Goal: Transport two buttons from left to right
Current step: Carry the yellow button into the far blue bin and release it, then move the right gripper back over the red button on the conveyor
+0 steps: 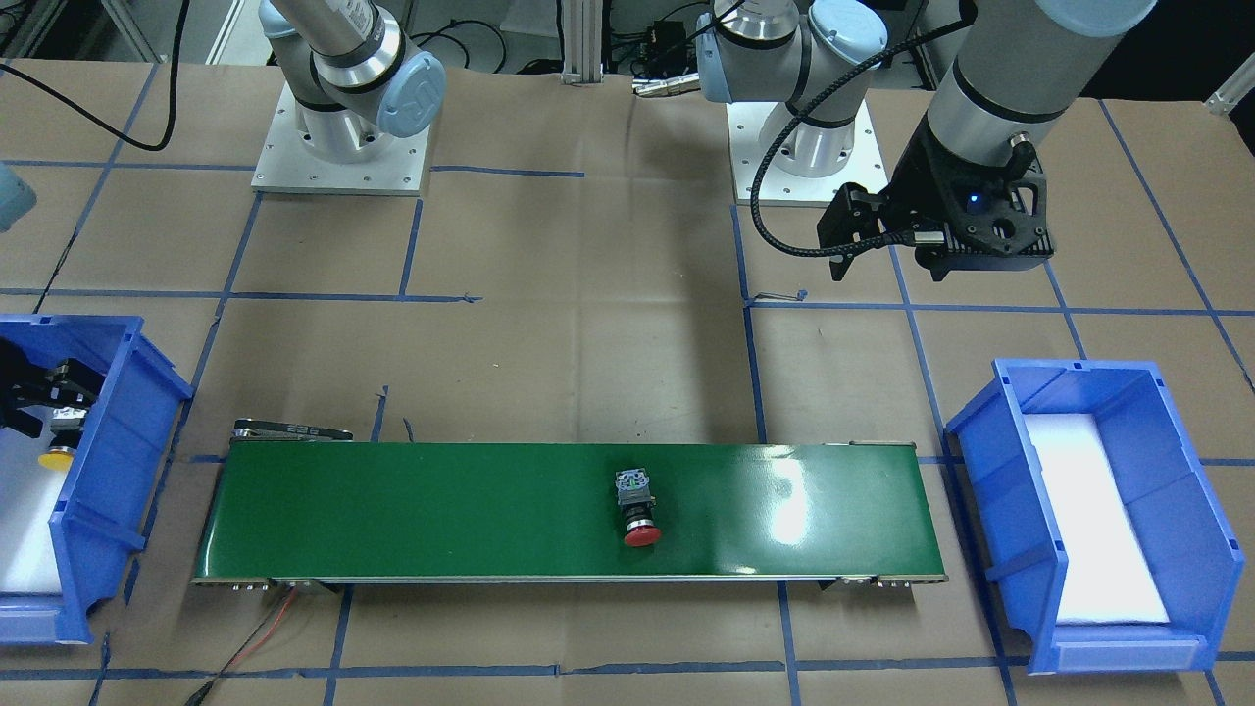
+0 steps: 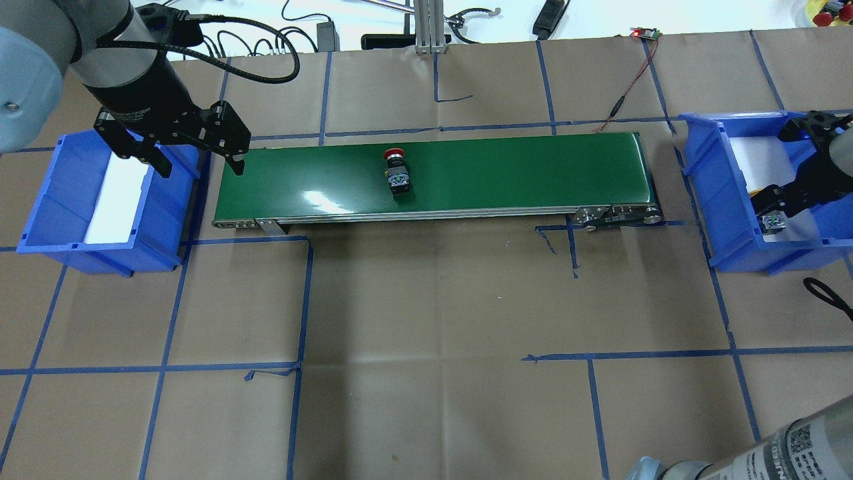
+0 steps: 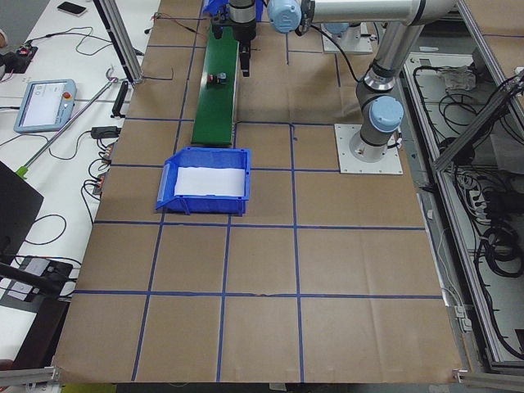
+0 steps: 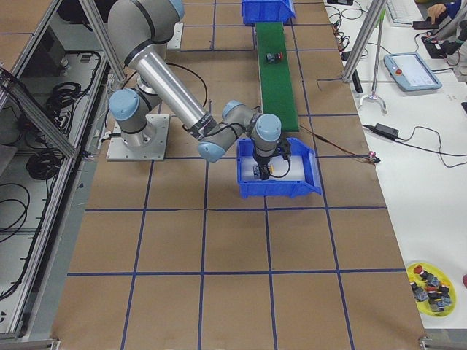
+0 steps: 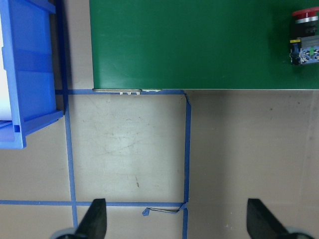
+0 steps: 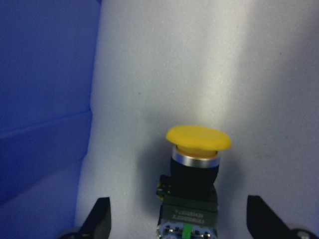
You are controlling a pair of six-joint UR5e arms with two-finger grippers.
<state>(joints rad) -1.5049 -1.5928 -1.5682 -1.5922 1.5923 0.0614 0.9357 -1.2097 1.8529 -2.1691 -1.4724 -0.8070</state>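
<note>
The red button (image 2: 397,172) lies on its side near the middle of the green conveyor belt (image 2: 506,173); it also shows in the front view (image 1: 637,508) and at the top right of the left wrist view (image 5: 306,37). The yellow button (image 6: 197,164) lies on white padding inside the right blue bin (image 2: 723,200). My right gripper (image 6: 174,219) is open, low in that bin, with a finger on either side of the yellow button and clear of it. My left gripper (image 2: 198,165) is open and empty, above the brown paper on my side of the belt.
The left blue bin (image 2: 60,200) holds only white padding. The belt's left edge (image 5: 124,90) lies ahead of my left gripper, over brown paper with blue tape lines. Cables run along the table's far edge (image 2: 293,40). A wire (image 2: 633,73) leads to the belt's right end.
</note>
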